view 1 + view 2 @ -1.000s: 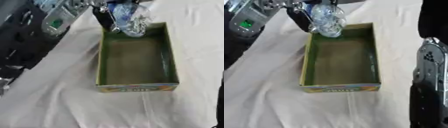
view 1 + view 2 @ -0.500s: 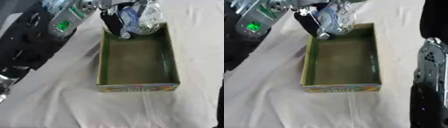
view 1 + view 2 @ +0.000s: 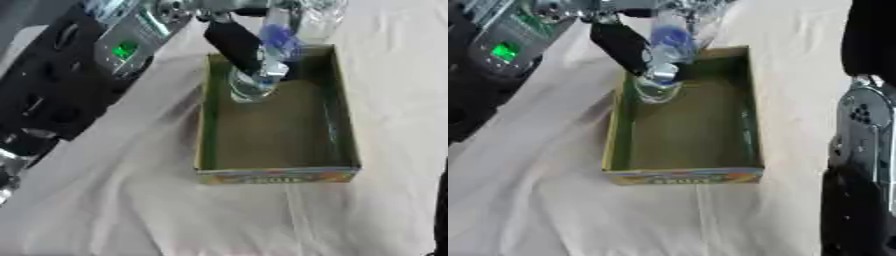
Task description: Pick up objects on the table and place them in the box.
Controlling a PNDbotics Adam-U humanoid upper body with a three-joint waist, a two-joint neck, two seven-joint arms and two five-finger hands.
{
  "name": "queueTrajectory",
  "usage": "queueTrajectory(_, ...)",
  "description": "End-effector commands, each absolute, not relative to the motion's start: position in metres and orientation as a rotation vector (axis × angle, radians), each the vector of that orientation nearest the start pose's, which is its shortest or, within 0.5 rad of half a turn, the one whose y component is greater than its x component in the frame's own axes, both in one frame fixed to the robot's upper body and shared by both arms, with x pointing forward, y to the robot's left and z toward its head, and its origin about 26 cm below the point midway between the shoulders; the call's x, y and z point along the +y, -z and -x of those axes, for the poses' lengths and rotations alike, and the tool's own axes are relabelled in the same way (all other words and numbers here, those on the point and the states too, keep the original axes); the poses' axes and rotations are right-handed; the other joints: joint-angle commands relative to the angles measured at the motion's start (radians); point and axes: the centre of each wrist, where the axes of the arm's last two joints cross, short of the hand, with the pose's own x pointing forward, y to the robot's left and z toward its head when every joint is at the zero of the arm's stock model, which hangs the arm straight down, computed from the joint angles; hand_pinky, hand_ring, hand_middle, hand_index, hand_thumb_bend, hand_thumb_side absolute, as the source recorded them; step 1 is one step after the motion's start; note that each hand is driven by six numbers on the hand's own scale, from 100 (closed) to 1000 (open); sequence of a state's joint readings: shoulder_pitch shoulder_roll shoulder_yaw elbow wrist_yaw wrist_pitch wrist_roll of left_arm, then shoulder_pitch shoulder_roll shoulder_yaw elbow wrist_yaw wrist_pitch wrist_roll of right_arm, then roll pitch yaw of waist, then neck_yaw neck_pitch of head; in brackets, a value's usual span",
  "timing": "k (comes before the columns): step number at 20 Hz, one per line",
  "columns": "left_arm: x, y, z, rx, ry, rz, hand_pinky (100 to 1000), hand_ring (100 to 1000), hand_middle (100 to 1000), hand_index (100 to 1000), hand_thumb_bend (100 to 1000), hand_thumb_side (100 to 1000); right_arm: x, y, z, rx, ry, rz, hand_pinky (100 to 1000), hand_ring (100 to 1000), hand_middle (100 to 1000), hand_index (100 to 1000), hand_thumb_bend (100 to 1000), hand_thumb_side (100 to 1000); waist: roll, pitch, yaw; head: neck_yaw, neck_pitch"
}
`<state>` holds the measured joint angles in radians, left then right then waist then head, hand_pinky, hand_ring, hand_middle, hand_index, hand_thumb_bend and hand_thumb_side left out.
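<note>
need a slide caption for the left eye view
Left robot hand lowers a clear plastic bottle into the far end of the green cardboard box on a white cloth.

left robot hand [image 3: 234, 42] fingers sideways, curled, arm extended

Both views are evenly and brightly lit; the white tablecloth [image 3: 122, 200] is nearly washed out. Soft shadow is cast left of the box [image 3: 203, 150]. Everything is blurred, the clear bottle [image 3: 258, 75] most.
</note>
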<state>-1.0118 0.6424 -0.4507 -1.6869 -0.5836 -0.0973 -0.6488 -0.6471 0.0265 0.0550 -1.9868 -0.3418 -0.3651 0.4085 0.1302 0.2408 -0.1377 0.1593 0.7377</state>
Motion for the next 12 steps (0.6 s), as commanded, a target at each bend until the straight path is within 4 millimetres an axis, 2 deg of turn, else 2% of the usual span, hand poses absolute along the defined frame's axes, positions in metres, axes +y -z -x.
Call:
queueTrajectory(1, 0.1813, -0.3466, -0.3570, 2.181, -2.488, 1.052, 876, 945, 1000, 1000, 312, 1000, -0.1508, -0.2815, -0.3074, 3.024, 0.541, 0.941, 665, 763, 838, 901, 100, 1000, -0.007, -0.024, 0.005, 0.002, -0.004)
queueTrajectory(7, 0.1849, -0.3447, -0.3601, 2.170, -2.528, 1.062, 869, 935, 1000, 1000, 340, 1000, -0.1510, -0.2820, -0.3074, 3.023, 0.546, 0.938, 664, 763, 838, 902, 100, 1000, -0.011, -0.020, 0.008, 0.003, -0.005)
queueTrajectory(9, 0.1858, -0.3445, -0.3606, 2.165, -2.537, 1.066, 894, 963, 1000, 1000, 396, 1000, -0.1511, -0.2820, -0.3075, 3.024, 0.547, 0.937, 664, 763, 838, 902, 100, 1000, -0.012, -0.019, 0.010, 0.003, -0.006)
queueTrajectory(10, 0.1863, -0.3443, -0.3608, 2.159, -2.545, 1.070, 950, 1000, 1000, 1000, 446, 1000, -0.1512, -0.2820, -0.3075, 3.024, 0.547, 0.937, 664, 763, 838, 902, 100, 1000, -0.013, -0.019, 0.011, 0.003, -0.006)
queueTrajectory(11, 0.1871, -0.3442, -0.3610, 2.148, -2.556, 1.079, 993, 1000, 1000, 1000, 484, 1000, -0.1513, -0.2820, -0.3075, 3.024, 0.548, 0.936, 664, 763, 838, 902, 100, 1000, -0.013, -0.019, 0.012, 0.002, -0.006)
queueTrajectory(12, 0.1878, -0.3444, -0.3611, 2.131, -2.567, 1.093, 1000, 1000, 1000, 1000, 536, 1000, -0.1514, -0.2818, -0.3075, 3.025, 0.548, 0.936, 664, 763, 838, 903, 100, 1000, -0.013, -0.019, 0.013, 0.002, -0.006)
